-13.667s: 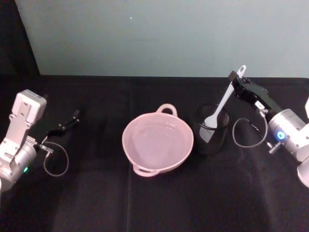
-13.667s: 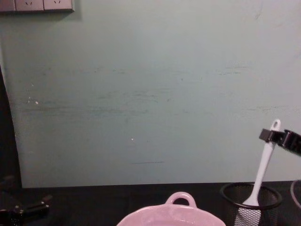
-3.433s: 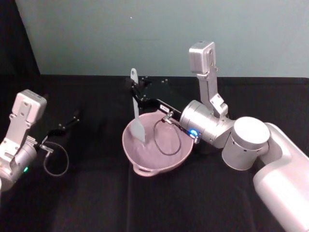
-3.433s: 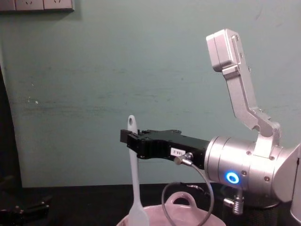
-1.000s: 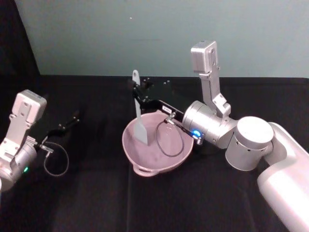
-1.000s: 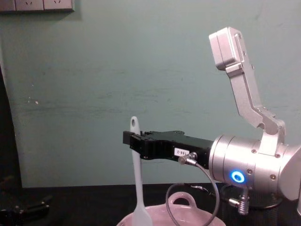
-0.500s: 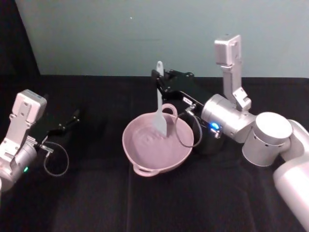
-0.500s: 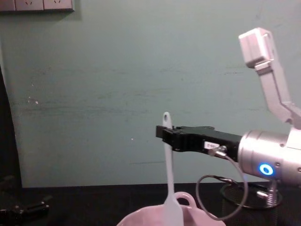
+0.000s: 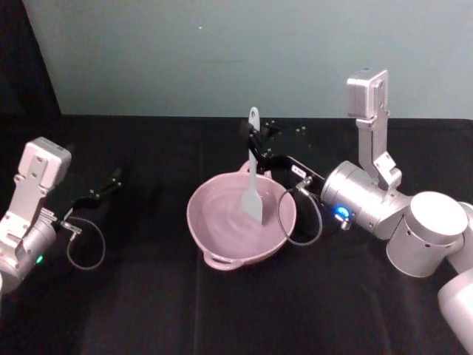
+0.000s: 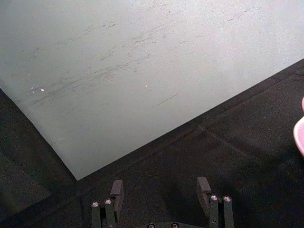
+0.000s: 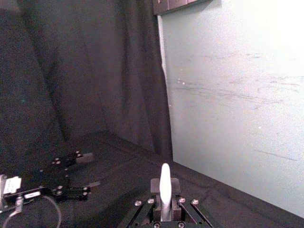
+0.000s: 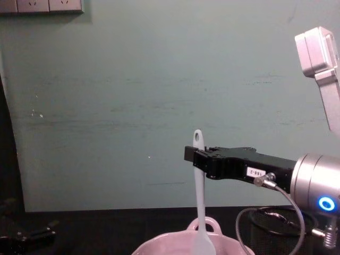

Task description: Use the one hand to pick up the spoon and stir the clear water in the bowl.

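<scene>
The pale pink bowl [image 9: 199,229] sits mid-table with rippled clear water inside; its far rim and loop handle show low in the chest view [image 12: 204,224]. The white spoon [image 9: 253,185] stands nearly upright, its flat head down inside the bowl's right half. My right gripper [image 9: 254,145] is shut on the handle just below the holed tip, reaching in from the right. The chest view shows the same grip [image 12: 198,157] on the spoon [image 12: 200,207], and so does the right wrist view [image 11: 165,189]. My left gripper [image 9: 114,177] rests open at the far left, jaws apart [image 10: 160,189].
A black cloth [image 9: 148,310] covers the table, and a pale green wall stands behind it. The black wire-mesh cup [image 12: 268,234] stands right of the bowl, mostly behind my right wrist and its cable loop [image 9: 299,222]. A wall socket strip [image 12: 42,5] is at upper left.
My right gripper has carried the spoon leftward out of the mesh cup and into the bowl. The water shows ripples. The left arm has not moved.
</scene>
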